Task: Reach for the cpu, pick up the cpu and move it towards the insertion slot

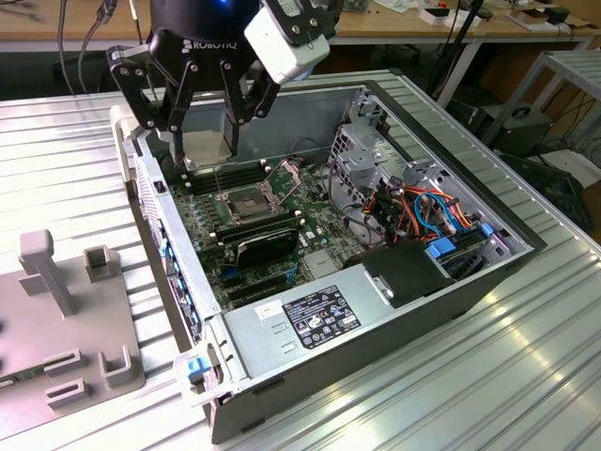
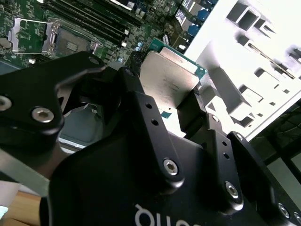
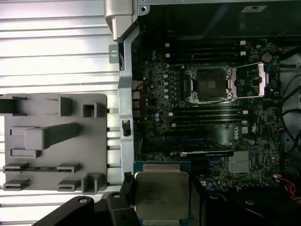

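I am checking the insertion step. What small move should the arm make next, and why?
Probably carry the cpu sideways toward the insertion slot. The gripper already holds it above the motherboard, but off to one side of the slot, whose bracket stands open.

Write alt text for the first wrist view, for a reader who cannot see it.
The gripper holds the cpu, a flat silvery square chip, above an open computer case. On the green motherboard the insertion slot lies open and empty, its hinged bracket swung aside. Beside the case, a grey fixture plate lies on the ribbed metal table.
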